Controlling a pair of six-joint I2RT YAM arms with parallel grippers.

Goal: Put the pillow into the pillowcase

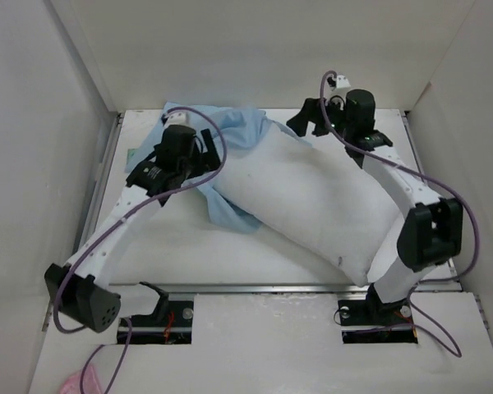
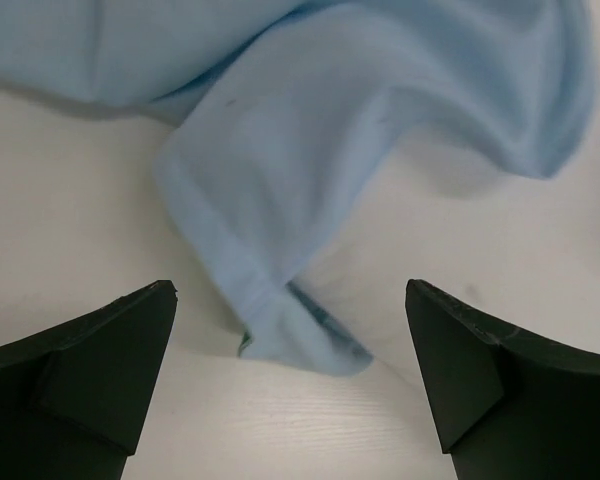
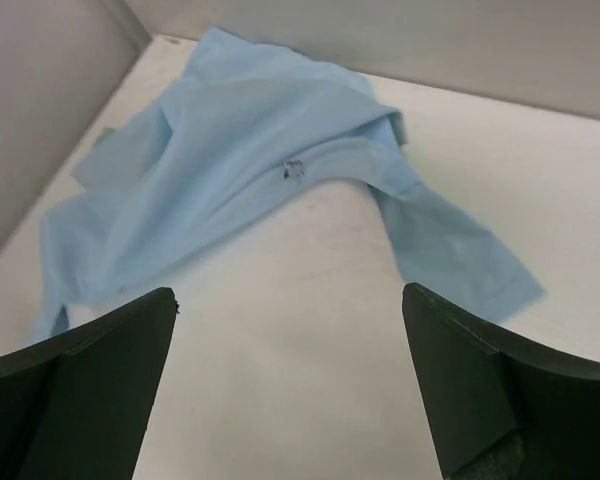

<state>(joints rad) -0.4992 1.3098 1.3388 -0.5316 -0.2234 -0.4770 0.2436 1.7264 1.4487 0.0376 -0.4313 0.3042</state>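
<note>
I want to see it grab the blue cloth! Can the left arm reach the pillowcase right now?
Probably yes. The left gripper hangs open right over a folded corner of the pillowcase, and nothing lies between it and the cloth.

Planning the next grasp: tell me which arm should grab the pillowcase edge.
Likely left. The left hand, open, hovers with a folded pillowcase edge between its fingers; the right hand, also open, sits by the pillow, farther from the cloth.

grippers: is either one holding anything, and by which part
Nothing is held. The left gripper is open over a corner of the thin light blue pillowcase; the right gripper is open near the plump white pillow.
</note>
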